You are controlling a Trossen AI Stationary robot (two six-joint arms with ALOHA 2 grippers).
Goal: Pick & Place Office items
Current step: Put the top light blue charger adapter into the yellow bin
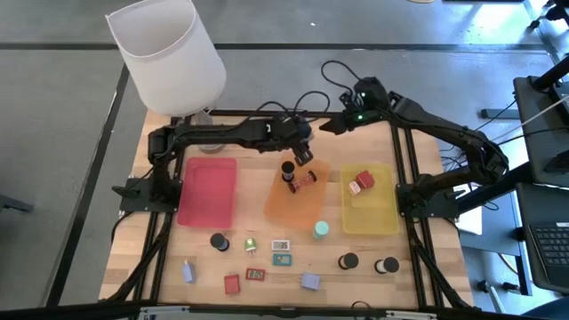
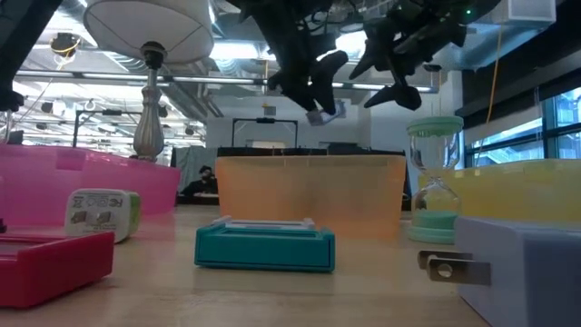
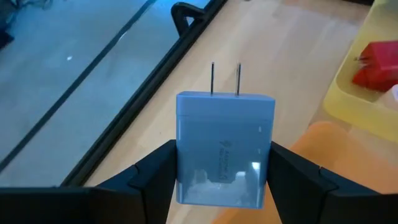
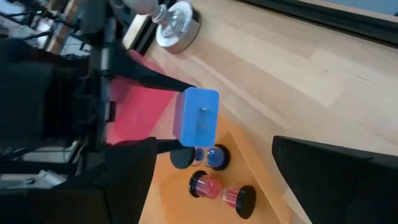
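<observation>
Now, held item: a lavender-blue plug adapter [image 3: 225,149], prongs pointing away from the wrist, carried in the air above the orange tray [image 1: 283,209].
Left gripper [image 1: 305,155]: fingers clamped on the adapter's two sides, hanging over the orange tray's far end.
Right gripper [image 1: 348,116]: moving high near the far edge of the surface [image 1: 418,240], fingers spread, nothing between them.
Done so far: in the orange tray, two small hourglass timers, one standing [image 1: 288,171] and one red lying on its side [image 1: 308,180]; in the yellow tray [image 1: 380,213], a red block and a white piece [image 1: 362,182].
Pink tray [image 1: 208,190]: nothing in it that I can see.
Left to do: a row of small items on the near half of the surface, among them a teal hourglass timer [image 1: 321,229], black round ones [image 1: 348,261], a red block [image 1: 232,284], lavender adapters [image 1: 309,281] and flat cards.
Judgement: under halfway; most items lie unsorted.
Room: the orange tray's near half is bare, so a drop there clears both timers.
Edges: black frame rails border both sides; lamp [image 1: 169,52] stands at the far-left corner, well apart.
</observation>
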